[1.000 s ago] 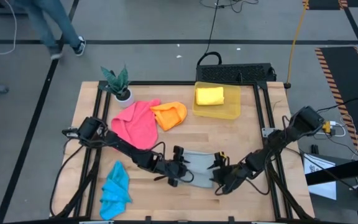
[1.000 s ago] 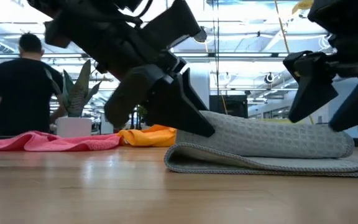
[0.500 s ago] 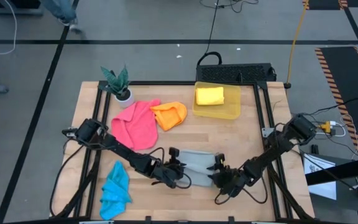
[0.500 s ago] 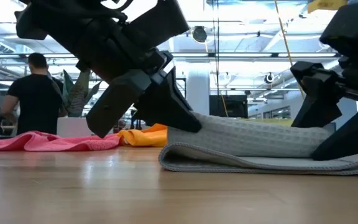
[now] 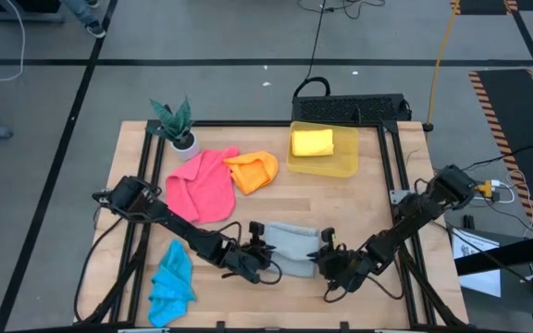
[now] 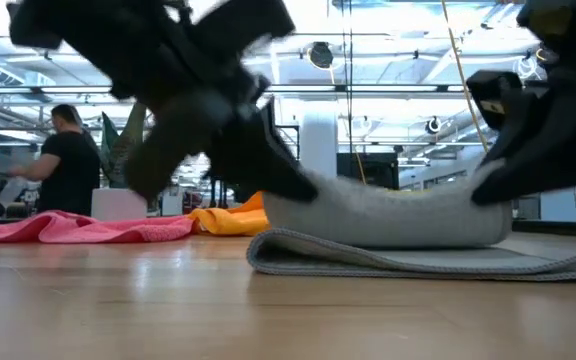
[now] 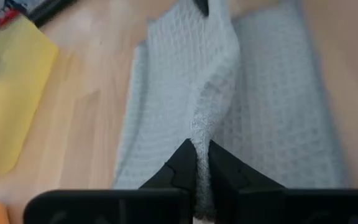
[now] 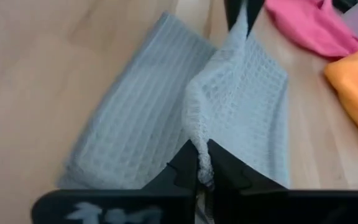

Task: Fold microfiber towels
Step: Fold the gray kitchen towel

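The grey towel (image 5: 290, 248) lay on the wooden table (image 5: 359, 208) near its front edge, about midway along it; both grippers had hold of it. The left gripper (image 5: 259, 257) was clamped on the towel's left end, and the left wrist view showed its dark fingers (image 7: 185, 167) pinched together on a raised ridge of the waffle-weave cloth; the right gripper (image 5: 327, 261) gripped the right end in the same way, its fingers (image 8: 188, 163) closed on a puckered fold. In the low view the towel's upper layer was lifted off the lower one between the two grippers, while the bottom layer lay flat on the wood; the left gripper there was blurred, so its exact contact was hard to make out.

The pink towel (image 5: 202, 183) lay spread toward the left side of the table, with the orange towel (image 5: 253, 170) touching its right edge; the bright blue towel (image 5: 172, 282) sat crumpled near the front left corner. The yellow towel (image 5: 312, 142) rested folded inside the translucent yellow bin (image 5: 345, 163) at the back edge; a small potted plant (image 5: 178, 125) stood at the back left corner. Beyond the table, in the low view, a person (image 6: 65, 165) in a dark shirt stood in the room.
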Available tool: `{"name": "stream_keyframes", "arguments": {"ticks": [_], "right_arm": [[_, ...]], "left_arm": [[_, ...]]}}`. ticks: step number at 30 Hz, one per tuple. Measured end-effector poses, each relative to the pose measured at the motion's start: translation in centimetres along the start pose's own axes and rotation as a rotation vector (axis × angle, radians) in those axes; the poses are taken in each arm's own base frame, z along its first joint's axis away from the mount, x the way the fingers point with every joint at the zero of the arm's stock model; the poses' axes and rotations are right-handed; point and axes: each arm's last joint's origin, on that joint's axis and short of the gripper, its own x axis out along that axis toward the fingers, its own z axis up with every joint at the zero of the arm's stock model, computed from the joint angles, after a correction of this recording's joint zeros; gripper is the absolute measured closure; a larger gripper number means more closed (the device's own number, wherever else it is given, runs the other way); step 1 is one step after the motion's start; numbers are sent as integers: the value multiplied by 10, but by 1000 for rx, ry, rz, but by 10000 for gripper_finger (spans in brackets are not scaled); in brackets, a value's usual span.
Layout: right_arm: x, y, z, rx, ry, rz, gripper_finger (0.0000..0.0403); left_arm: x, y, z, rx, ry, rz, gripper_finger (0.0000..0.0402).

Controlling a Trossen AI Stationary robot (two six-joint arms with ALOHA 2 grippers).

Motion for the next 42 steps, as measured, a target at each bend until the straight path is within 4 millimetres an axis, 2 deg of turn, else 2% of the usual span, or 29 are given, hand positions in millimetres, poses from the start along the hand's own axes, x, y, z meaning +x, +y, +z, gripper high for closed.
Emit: {"name": "stream_keyframes", "arguments": {"ticks": [5, 8, 14, 20, 24, 27, 30, 37, 42], "right_arm": [[-26, -10, 21, 77, -112, 35, 388], [-48, -18, 34, 136, -203, 75, 395], [-84, -28, 63, 286, -440, 310, 395], [-108, -40, 82, 389, -642, 415, 393], [-114, -53, 86, 483, -678, 427, 393], [-112, -62, 84, 523, -634, 415, 393], [-100, -71, 76, 534, -523, 341, 392], [-64, -98, 47, 466, -218, 66, 392], [-45, -111, 22, 360, -186, -52, 392]], "left_arm": [[-34, 1, 19, 2, -65, -21, 394], [-56, 3, 33, -17, -136, -88, 386], [-97, 10, 55, -94, -277, -211, 369], [-133, 23, 76, -157, -448, -259, 393], [-147, 36, 84, -202, -526, -295, 382], [-145, 45, 81, -205, -492, -282, 380], [-131, 55, 71, -193, -376, -263, 392], [-85, 79, 41, -222, -86, -100, 379], [-48, 89, 20, -198, 58, -19, 394]]}}
